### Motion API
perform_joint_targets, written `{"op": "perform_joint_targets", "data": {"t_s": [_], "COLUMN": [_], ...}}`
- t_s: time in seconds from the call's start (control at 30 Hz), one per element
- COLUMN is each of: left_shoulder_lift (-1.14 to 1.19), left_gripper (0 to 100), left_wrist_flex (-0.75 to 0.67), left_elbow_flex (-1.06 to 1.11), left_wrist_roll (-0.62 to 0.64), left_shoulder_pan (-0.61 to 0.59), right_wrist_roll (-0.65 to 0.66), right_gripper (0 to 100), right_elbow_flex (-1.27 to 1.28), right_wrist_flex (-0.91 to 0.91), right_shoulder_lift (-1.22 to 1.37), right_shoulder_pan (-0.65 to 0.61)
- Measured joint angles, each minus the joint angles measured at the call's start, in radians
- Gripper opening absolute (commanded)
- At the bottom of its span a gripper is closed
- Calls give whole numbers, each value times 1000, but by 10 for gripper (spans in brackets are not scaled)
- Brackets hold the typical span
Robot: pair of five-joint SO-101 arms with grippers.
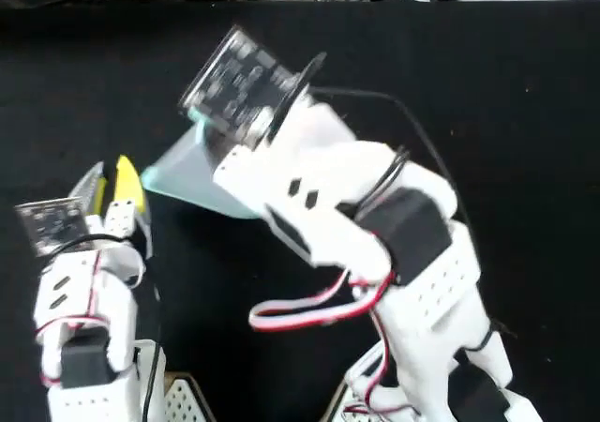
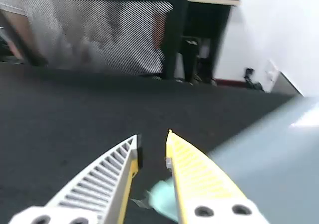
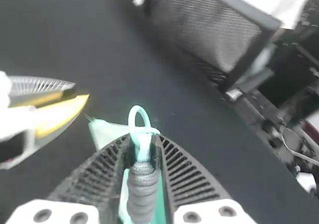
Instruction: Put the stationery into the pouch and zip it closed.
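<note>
The teal see-through pouch hangs above the black table between my two arms. My left gripper, with one grey and one yellow finger, sits at the pouch's left corner. In the left wrist view its fingers are nearly together, with a teal scrap of the pouch between them, and the pouch body stretches away beside them. My right gripper is shut on the zipper pull, whose teal loop sticks out past the tips. The pouch corner and my left gripper lie just beyond. No loose stationery shows.
The right arm leans across the middle of the table, its wrist board covering the pouch's far end. A dark mesh panel and a black post stand beyond the table's far edge.
</note>
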Motion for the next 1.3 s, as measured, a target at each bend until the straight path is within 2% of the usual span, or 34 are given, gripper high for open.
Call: {"op": "perform_joint_targets", "data": {"t_s": [0.1,0.2,0.37,0.5,0.67,0.8,0.9,1.17,1.3], "left_shoulder_lift": [-6,-15,-9,-9,-9,-9,-3,258,450], "left_gripper": [117,117,118,176,184,184,184,184,184], "left_wrist_flex": [149,252,279,321,394,413,456,502,626], "left_elbow_flex": [-146,-233,-265,-328,-456,-485,-488,-628,-824], "left_wrist_roll": [3,-5,-84,-91,-114,-193,-199,-203,-173], "left_shoulder_pan": [-18,-28,-29,-29,-29,-29,-29,-29,5], "right_wrist_roll": [55,112,190,245,253,253,253,281,296], "right_gripper": [11,11,11,11,11,11,11,11,11], "right_elbow_flex": [54,101,143,176,181,198,207,232,238], "right_wrist_flex": [2,2,9,11,57,86,97,106,106], "right_shoulder_lift": [-35,-60,-69,-71,-71,-97,-140,-324,-344], "right_shoulder_pan": [-97,-133,-141,-161,-178,-173,-158,-153,-153]}}
